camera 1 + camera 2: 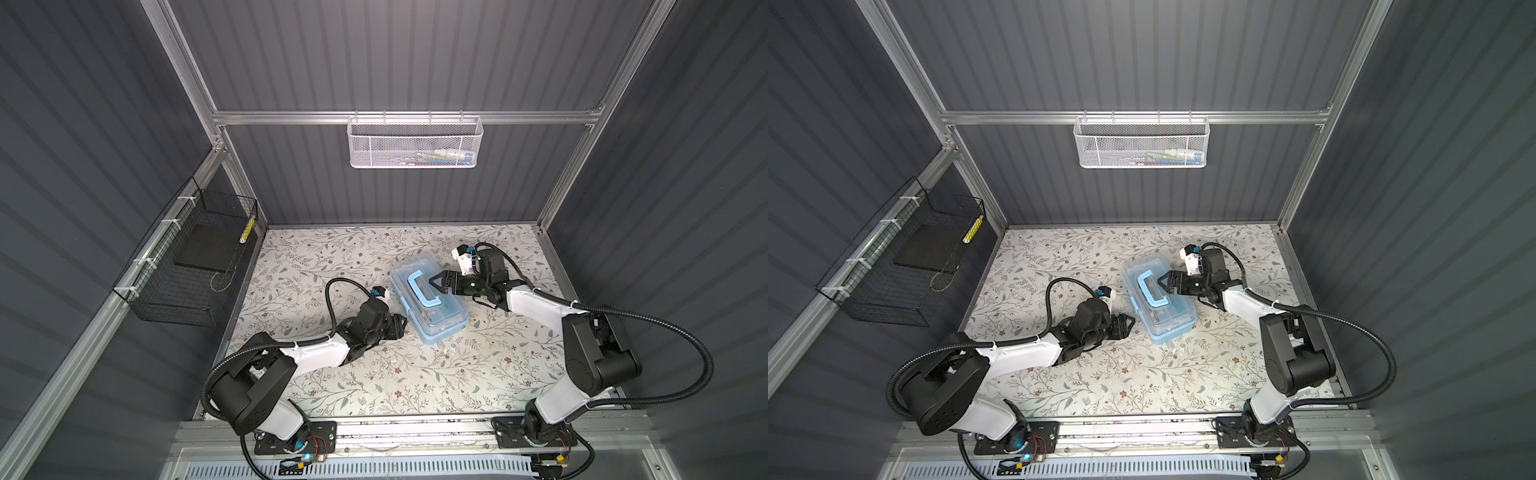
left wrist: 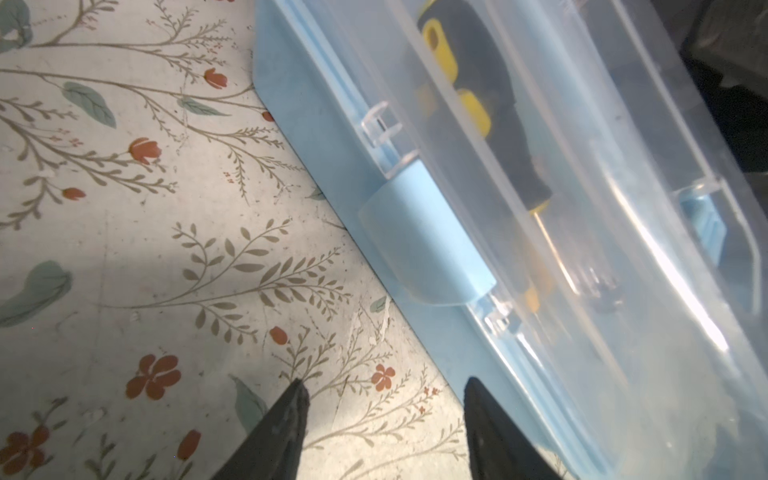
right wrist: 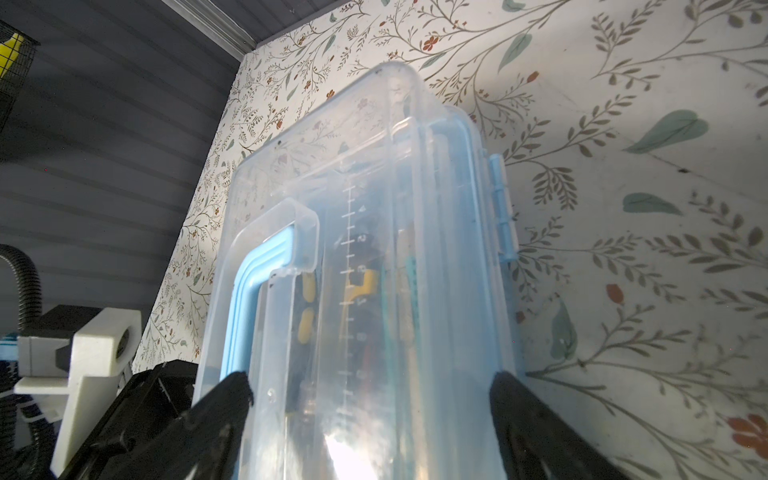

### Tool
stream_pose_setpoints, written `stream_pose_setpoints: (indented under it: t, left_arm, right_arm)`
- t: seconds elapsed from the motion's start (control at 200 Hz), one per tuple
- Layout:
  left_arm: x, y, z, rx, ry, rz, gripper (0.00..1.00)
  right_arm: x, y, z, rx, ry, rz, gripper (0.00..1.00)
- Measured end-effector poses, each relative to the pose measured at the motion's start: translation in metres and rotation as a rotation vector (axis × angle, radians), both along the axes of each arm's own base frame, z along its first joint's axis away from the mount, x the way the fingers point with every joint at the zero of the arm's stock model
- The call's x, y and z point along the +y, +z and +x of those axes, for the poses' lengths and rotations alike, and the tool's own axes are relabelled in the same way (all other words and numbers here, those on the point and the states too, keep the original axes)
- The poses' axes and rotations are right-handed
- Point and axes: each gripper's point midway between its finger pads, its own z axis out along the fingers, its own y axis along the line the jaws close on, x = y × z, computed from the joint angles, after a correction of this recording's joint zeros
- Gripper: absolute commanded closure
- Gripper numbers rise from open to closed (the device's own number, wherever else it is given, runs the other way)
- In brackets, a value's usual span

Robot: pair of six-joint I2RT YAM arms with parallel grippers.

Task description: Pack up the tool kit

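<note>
1. The left gripper [image 2: 386,415] has its fingers spread with nothing between them; the tool kit [image 2: 415,232] lies just right of them.
2. The right gripper [image 3: 370,395] has its fingers spread wide over the clear lid [image 3: 374,166], beside the blue handle [image 3: 249,299].
3. The tool kit rests mid-way on the flowered table [image 1: 332,395], between both arms.

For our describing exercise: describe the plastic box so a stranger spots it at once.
Find the floral table. Near its middle sits the tool box. Unlike the white mesh basket and black wire basket on the walls, it is light blue with a clear lid and blue handle.
</note>
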Motion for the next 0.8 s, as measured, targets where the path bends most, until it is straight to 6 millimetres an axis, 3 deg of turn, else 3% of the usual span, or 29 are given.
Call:
stream_pose_setpoints:
  t: [0.315,0.45,0.801]
  left_arm:
    - [-0.008,0.014,0.007,-0.045,0.002,-0.062,0.32]
    - [-0.011,0.011,0.009,-0.045,0.000,-0.061,0.33]
    - [0.002,0.008,0.026,-0.057,0.096,0.036,0.36]
  right_arm:
    - [0.000,0.000,0.000,0.000,0.001,0.000,0.08]
    - [0.000,0.000,0.000,0.000,0.001,0.001,0.08]
    - [0.001,0.000,-0.001,0.002,0.007,0.006,0.09]
